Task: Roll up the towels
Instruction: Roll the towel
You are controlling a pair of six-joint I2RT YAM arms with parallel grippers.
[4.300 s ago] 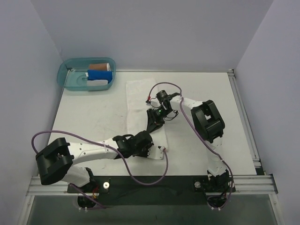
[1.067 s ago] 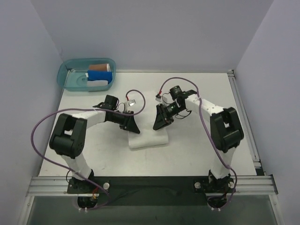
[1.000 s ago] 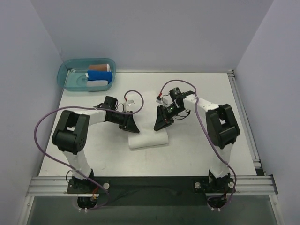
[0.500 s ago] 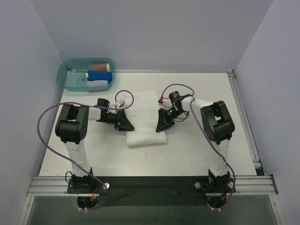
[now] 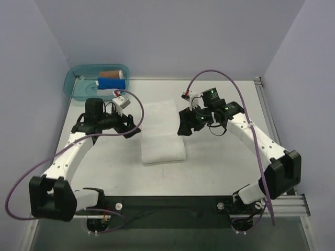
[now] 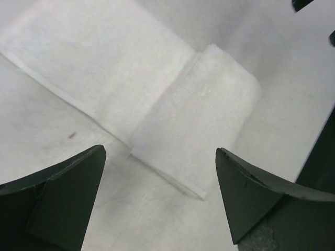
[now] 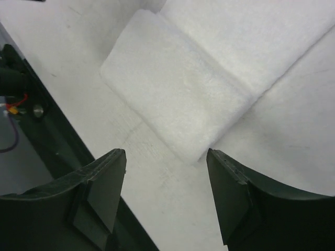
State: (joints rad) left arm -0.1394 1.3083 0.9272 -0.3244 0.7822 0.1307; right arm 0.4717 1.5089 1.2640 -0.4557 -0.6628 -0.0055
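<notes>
Top external view: white table (image 5: pixel 104 157), lilac walls (image 5: pixel 172 36); towel (image 5: pixel 163 137) between left fingers (image 6: pixel 57 204) and right fingers (image 7: pixel 99 193), both spread, empty.

2 parted fingers (image 7: pixel 99 193) above a white towel (image 7: pixel 178 104), near end folded thick, on table (image 7: pixel 63 31)

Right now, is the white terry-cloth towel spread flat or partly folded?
Partly folded: the white terry-cloth towel shows a fold at its near end; the rest lies flat.

Teal bin (image 5: pixel 67 86) at far-left corner, holding blue towel (image 5: pixel 111 83), brown towel (image 5: pixel 113 74), white towel
</notes>
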